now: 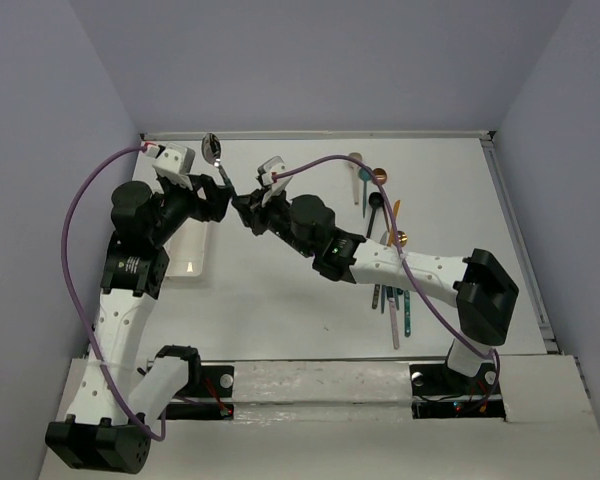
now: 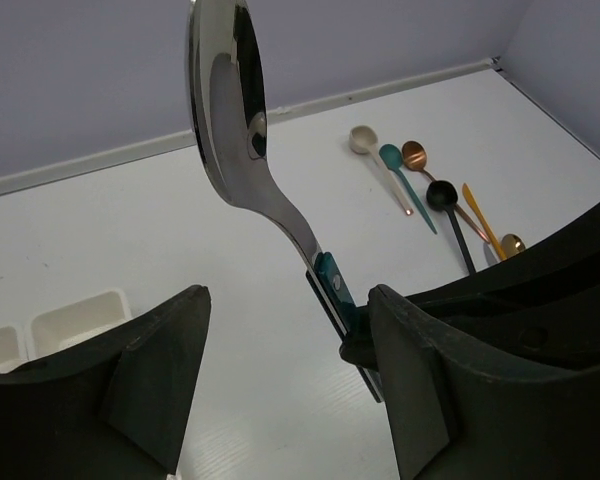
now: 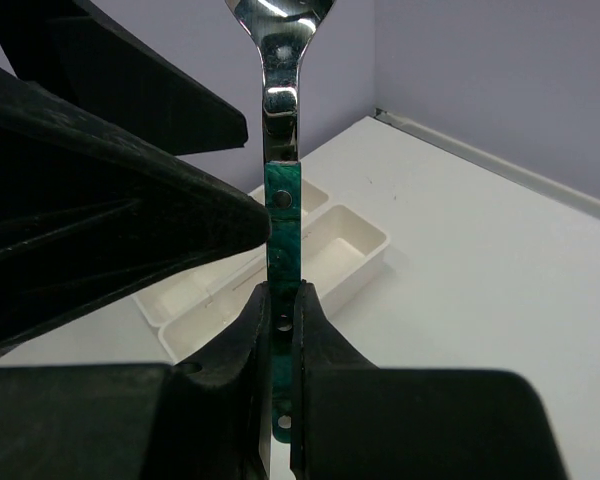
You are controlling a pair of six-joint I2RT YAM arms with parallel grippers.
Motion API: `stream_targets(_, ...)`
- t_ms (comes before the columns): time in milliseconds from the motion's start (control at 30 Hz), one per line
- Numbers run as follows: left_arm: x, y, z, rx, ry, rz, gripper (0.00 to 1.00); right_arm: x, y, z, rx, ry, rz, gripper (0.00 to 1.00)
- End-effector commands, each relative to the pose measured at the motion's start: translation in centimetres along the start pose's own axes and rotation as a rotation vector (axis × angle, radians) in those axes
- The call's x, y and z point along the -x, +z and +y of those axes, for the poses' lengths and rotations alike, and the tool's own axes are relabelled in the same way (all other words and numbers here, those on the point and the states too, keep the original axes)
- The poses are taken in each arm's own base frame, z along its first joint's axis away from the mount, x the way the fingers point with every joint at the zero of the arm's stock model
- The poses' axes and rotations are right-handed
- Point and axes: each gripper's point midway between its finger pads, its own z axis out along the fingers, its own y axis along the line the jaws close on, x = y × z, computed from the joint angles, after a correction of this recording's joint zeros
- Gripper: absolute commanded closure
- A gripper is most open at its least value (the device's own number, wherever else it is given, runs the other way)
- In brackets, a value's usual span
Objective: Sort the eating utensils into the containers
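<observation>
My right gripper [image 3: 283, 300] is shut on the teal handle of a silver spoon [image 3: 281, 110] and holds it upright above the table. In the top view the spoon's bowl [image 1: 212, 148] points to the back left, with the right gripper [image 1: 248, 212] at its handle. My left gripper [image 2: 285, 370] is open. The spoon's handle [image 2: 333, 283] stands between its fingers, close to the right finger [image 2: 430, 370]. The left gripper [image 1: 220, 195] faces the right one. The white paired containers [image 3: 320, 250] [image 1: 192, 255] lie below, partly hidden under the left arm.
Several more utensils lie at the right: a beige spoon [image 2: 361, 139], a teal spoon [image 2: 391, 154], a copper spoon [image 2: 414, 153], a black spoon [image 2: 441, 193], and others partly under the right arm [image 1: 395, 300]. Walls close the back and sides.
</observation>
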Motion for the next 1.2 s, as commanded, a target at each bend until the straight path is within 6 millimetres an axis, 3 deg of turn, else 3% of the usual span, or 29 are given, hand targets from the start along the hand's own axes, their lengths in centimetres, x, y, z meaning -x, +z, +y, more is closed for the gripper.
stream_targets(0, 1.6, -0.2, -1.0, -0.040, 0.004, -0.084, 0.27, 5.6, 0.3, 2.2, 0.067, 0.059, -0.157, 1.00)
stream_targets(133, 1.2, 0.4, -1.0, -0.058, -0.006, -0.074, 0.30, 5.9, 0.2, 2.3, 0.075, 0.067, -0.168, 1.00)
stream_targets(333, 0.4, 1.4, -0.4, -0.047, -0.029, -0.051, 0.46, 5.6, 0.2, 2.6, 0.088, 0.066, -0.166, 1.00)
stream_targets(367, 0.3, 1.5, -0.4, -0.050, -0.034, -0.049, 0.55, 5.3, 0.3, 2.6, 0.091, 0.068, -0.161, 1.00)
stream_targets(433, 0.2, 1.7, -0.5, -0.059, -0.034, -0.048, 0.63, 5.2, 0.3, 2.7, 0.097, 0.069, -0.160, 1.00)
stream_targets(567, -0.4, 2.1, -0.3, -0.062, -0.040, -0.018, 1.00, 5.2, 0.2, 2.7, 0.095, 0.070, -0.163, 1.00)
stream_targets(667, -0.4, 1.9, 0.3, -0.043, -0.001, -0.017, 1.00, 4.6, 0.5, 1.6, 0.036, 0.053, -0.150, 1.00)
stream_targets(700, 0.2, 1.8, 0.9, -0.023, 0.022, -0.025, 1.00, 3.3, 0.6, 1.1, 0.012, 0.035, -0.102, 0.98)
stream_targets(733, -0.1, 1.6, 1.8, 0.007, 0.054, -0.004, 1.00, 3.1, 0.7, 0.9, -0.006, 0.028, -0.084, 0.65)
stream_targets(800, 0.6, 0.7, 6.1, 0.119, 0.134, 0.011, 1.00, 1.3, 0.4, -0.2, -0.059, 0.000, -0.014, 0.38)
stream_targets(833, 0.0, -0.1, 9.8, 0.208, 0.135, 0.049, 1.00, 0.5, -0.2, -1.0, -0.091, -0.008, 0.010, 0.21)
stream_targets(867, -0.2, 0.1, 10.2, 0.208, 0.158, 0.067, 1.00, -0.2, -0.7, -1.2, -0.093, -0.014, 0.029, 0.15)
stream_targets(900, 0.5, -1.3, 13.6, 0.305, 0.207, 0.078, 1.00, -1.0, -1.3, -1.9, -0.120, -0.022, 0.051, 0.13)
stream_targets(967, -1.1, -2.0, 17.2, 0.386, 0.213, 0.159, 1.00, -1.1, -2.7, -2.5, -0.137, -0.016, 0.065, 0.10)
stream_targets(1000, -1.5, -2.5, 18.8, 0.430, 0.224, 0.193, 1.00, -2.8, -3.6, -3.7, -0.165, -0.024, 0.110, 0.10)
stream_targets(1067, -2.8, -3.5, 21.7, 0.499, 0.255, 0.294, 1.00, -4.1, -5.1, -4.8, -0.188, -0.017, 0.160, 0.10)
stream_targets(1167, -5.7, -3.7, 23.6, 0.519, 0.264, 0.421, 1.00, -5.0, -6.2, -6.6, -0.236, -0.008, 0.189, 0.10)
